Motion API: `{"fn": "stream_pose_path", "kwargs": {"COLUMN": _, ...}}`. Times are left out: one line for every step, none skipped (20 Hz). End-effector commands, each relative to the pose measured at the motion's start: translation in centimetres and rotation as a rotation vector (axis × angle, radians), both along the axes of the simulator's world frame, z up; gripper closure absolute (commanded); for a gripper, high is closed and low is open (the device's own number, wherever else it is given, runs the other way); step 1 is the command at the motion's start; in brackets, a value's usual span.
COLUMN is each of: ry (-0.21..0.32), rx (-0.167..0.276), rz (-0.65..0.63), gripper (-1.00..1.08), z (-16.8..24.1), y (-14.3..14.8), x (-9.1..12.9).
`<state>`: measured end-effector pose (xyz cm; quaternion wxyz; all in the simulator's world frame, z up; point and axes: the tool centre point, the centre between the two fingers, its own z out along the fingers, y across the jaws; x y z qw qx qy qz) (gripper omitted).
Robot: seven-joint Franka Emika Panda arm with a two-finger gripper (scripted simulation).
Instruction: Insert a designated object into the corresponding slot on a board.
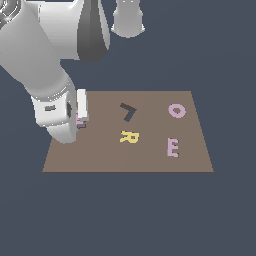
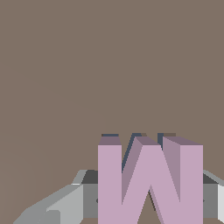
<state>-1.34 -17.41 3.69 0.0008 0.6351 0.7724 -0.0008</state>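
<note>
Brown board (image 1: 150, 160): I saw it lying flat on the dark ground, the widest thing in the exterior view.
White arm (image 1: 45, 60): it reached down over the board's corner at the exterior view's left.
Gripper (image 1: 80, 116): I had it low at that corner, its fingers (image 2: 65, 205) pinching the pale pink-lilac M (image 2: 148, 183) from both sides.
M: held flat between the fingers, just above the board; only a sliver showed in the exterior view.
Slot (image 2: 138, 136): I made out dark edges directly behind the M in the wrist view.
Angle-shaped recess (image 1: 128, 111): mid-board, dark.
Yellow R (image 1: 129, 136): just beside that recess.
Pink E (image 1: 172, 147), pink O (image 1: 177, 110): toward the exterior view's right.
</note>
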Motion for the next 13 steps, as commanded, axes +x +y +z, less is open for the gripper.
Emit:
{"fn": "stream_pose_path", "kwargs": {"ry": 0.001, "rx": 0.0, "rz": 0.001, "gripper": 1.08, "z": -0.51, "y": -0.01, "x": -0.02}}
{"fn": "stream_pose_path", "kwargs": {"ry": 0.001, "rx": 0.0, "rz": 0.001, "gripper": 1.08, "z": -0.63, "y": 0.01, "x": -0.01}}
{"fn": "stream_pose_path", "kwargs": {"ry": 0.001, "rx": 0.0, "rz": 0.001, "gripper": 1.08, "z": -0.67, "y": 0.01, "x": -0.01}}
{"fn": "stream_pose_path", "kwargs": {"ry": 0.001, "rx": 0.0, "rz": 0.001, "gripper": -0.92, "z": -0.67, "y": 0.01, "x": -0.01}}
{"fn": "stream_pose_path", "kwargs": {"ry": 0.001, "rx": 0.0, "rz": 0.001, "gripper": -0.92, "z": -0.67, "y": 0.01, "x": -0.01}}
{"fn": "stream_pose_path", "kwargs": {"ry": 0.001, "rx": 0.0, "rz": 0.001, "gripper": -0.92, "z": -0.67, "y": 0.01, "x": -0.01}}
{"fn": "stream_pose_path", "kwargs": {"ry": 0.001, "rx": 0.0, "rz": 0.001, "gripper": -0.92, "z": -0.67, "y": 0.01, "x": -0.01}}
{"fn": "stream_pose_path", "kwargs": {"ry": 0.001, "rx": 0.0, "rz": 0.001, "gripper": -0.92, "z": -0.67, "y": 0.01, "x": -0.01}}
{"fn": "stream_pose_path", "kwargs": {"ry": 0.001, "rx": 0.0, "rz": 0.001, "gripper": -0.92, "z": -0.67, "y": 0.01, "x": -0.01}}
{"fn": "stream_pose_path", "kwargs": {"ry": 0.001, "rx": 0.0, "rz": 0.001, "gripper": -0.92, "z": -0.67, "y": 0.01, "x": -0.01}}
{"fn": "stream_pose_path", "kwargs": {"ry": 0.001, "rx": 0.0, "rz": 0.001, "gripper": -0.92, "z": -0.67, "y": 0.01, "x": -0.01}}
{"fn": "stream_pose_path", "kwargs": {"ry": 0.001, "rx": 0.0, "rz": 0.001, "gripper": -0.92, "z": -0.67, "y": 0.01, "x": -0.01}}
{"fn": "stream_pose_path", "kwargs": {"ry": 0.001, "rx": 0.0, "rz": 0.001, "gripper": -0.92, "z": -0.67, "y": 0.01, "x": -0.01}}
